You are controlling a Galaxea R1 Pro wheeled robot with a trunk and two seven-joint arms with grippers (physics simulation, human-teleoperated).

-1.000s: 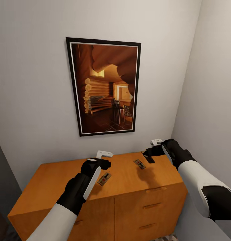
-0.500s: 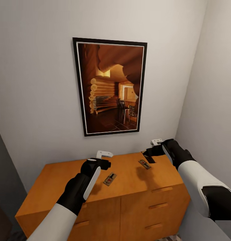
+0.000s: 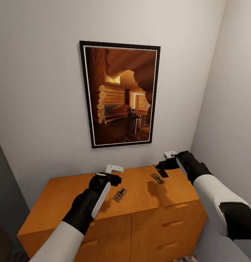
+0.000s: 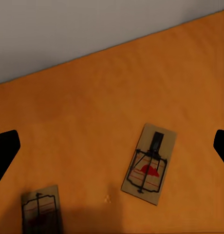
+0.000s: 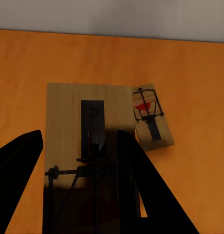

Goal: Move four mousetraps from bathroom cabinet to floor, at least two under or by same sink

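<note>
The orange-brown cabinet [image 3: 67, 196] stands against the wall. Three mousetraps lie flat on its top: one [image 3: 119, 194] just right of my left gripper [image 3: 111, 179], one under my left arm, another [image 3: 157, 178] under my right hand. A little above the top's back right part, my right gripper [image 3: 161, 169] is shut on a fourth mousetrap [image 5: 68, 117]. The right wrist view shows that board between the fingers [image 5: 141, 190], with the lying trap [image 5: 151, 117] beyond. My left gripper [image 4: 113, 148] is wide open above the top, over two traps [image 4: 148, 163] [image 4: 41, 214]. The sink is out of view.
A large framed picture [image 3: 120, 95] hangs on the wall above the cabinet. A side wall [image 3: 230, 109] closes in at the right, close to my right arm. A sliver of patterned floor [image 3: 185, 259] shows below the cabinet's drawer fronts [image 3: 169, 225].
The whole picture has shifted right and slightly down, so the camera moved. Both arms keep their pose; the right gripper still holds its mousetrap and the left stays open.
</note>
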